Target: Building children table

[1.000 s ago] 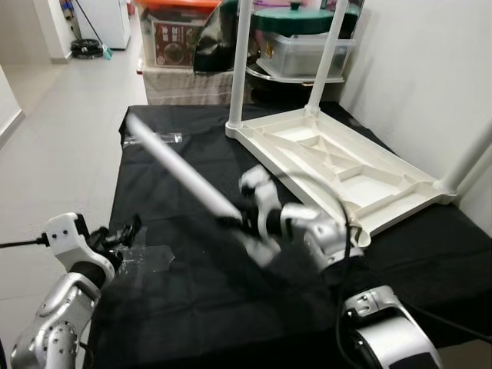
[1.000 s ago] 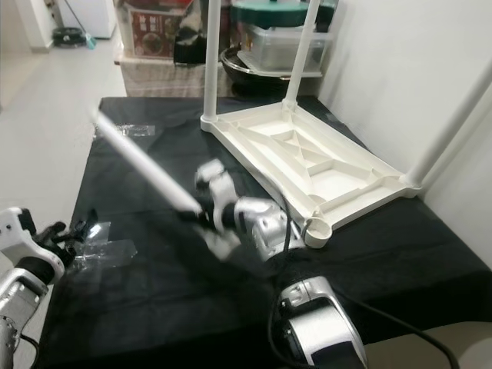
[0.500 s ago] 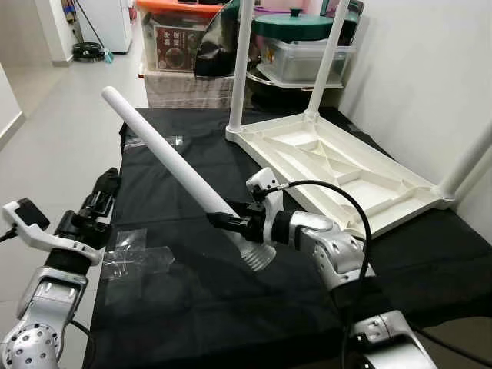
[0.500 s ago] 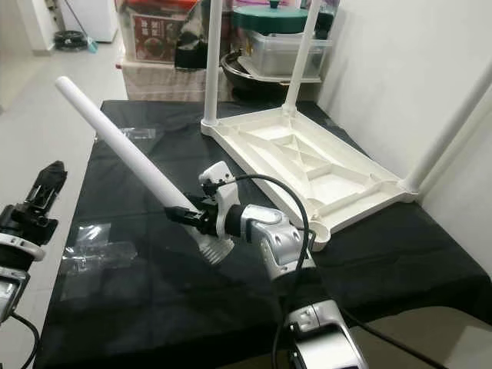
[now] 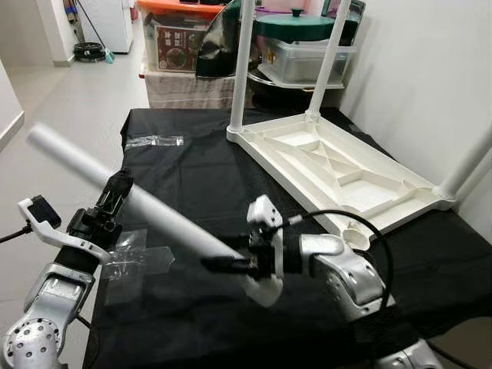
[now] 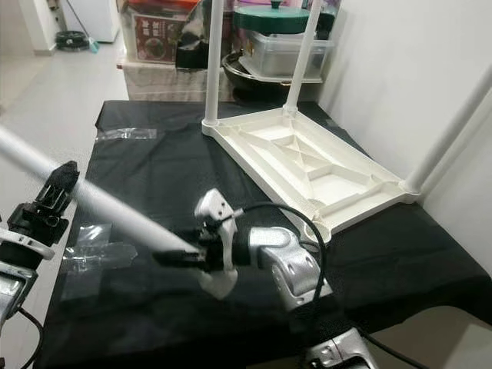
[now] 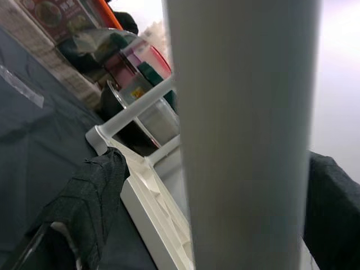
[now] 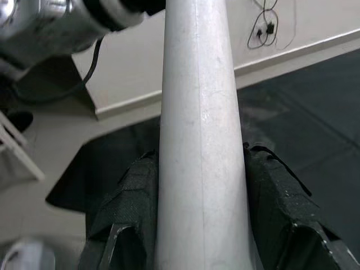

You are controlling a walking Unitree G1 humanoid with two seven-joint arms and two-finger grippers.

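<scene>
Since half a sec ago I've swung the loose white leg [image 5: 146,211] down flatter, its far end now lower and further out past my left side, and my left end effector [image 5: 115,192] has come up against the shaft. My right end effector [image 5: 231,263] is clamped on the leg near its flared base; the right wrist view shows a black finger [image 8: 129,197] on each side of the tube, touching it. Left fingers [image 7: 93,191] sit either side of the shaft w/ the tube between them, but whether they press on it I can't tell.

Landmark: the upturned white tabletop [image 5: 346,173], lying underside-up on the black-covered table [image 5: 192,169], three legs already standing on it. The empty corner socket [image 5: 355,232] is the tabletop corner nearest me, just beyond my right forearm. The loose leg is well to the left of the tabletop, held up off the cloth. Clear plastic wrap [image 5: 138,257] lies on the cloth under the leg.

To do this well, imo: support w/ the left, regrip, bring the leg upright, base pointing at that socket, line up axis before pushing/twisting. A long leg levers hard on a base grip, so go slow.

Head views give the socket and full layout; wrist views give finger contact instead.
</scene>
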